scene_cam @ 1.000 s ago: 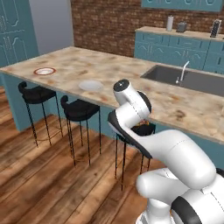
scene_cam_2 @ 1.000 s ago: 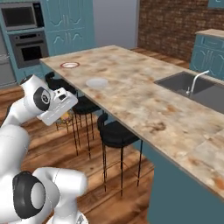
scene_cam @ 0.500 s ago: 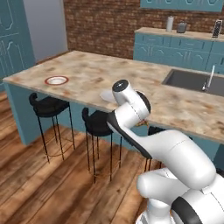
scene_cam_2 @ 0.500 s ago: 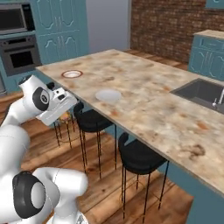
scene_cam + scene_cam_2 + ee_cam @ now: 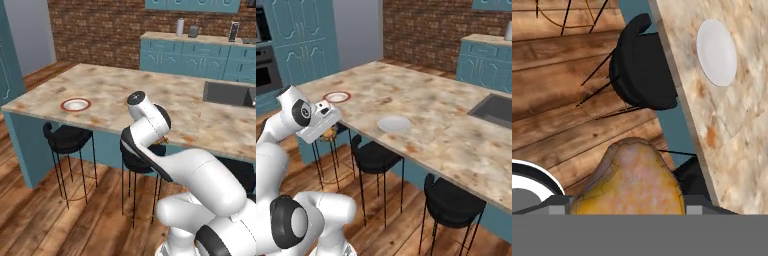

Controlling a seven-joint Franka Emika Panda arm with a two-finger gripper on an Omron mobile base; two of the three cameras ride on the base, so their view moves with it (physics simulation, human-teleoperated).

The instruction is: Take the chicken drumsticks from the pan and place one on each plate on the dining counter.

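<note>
Drumstick [image 5: 632, 182] — clamped in tool [image 5: 326, 131], beside dining counter [image 5: 421, 115] — off plates

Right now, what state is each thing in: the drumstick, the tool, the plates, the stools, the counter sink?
Chicken drumstick: held in the tool, off the counter, above the wooden floor.
Tool: shut on the drumstick, beside the counter edge.
Red-rimmed plate: on the dining counter, nothing on it.
Plain white plate: on the counter, nothing on it.
Black stools: tucked under the counter edge.
Sink: set in the counter, nothing seen in it.
</note>
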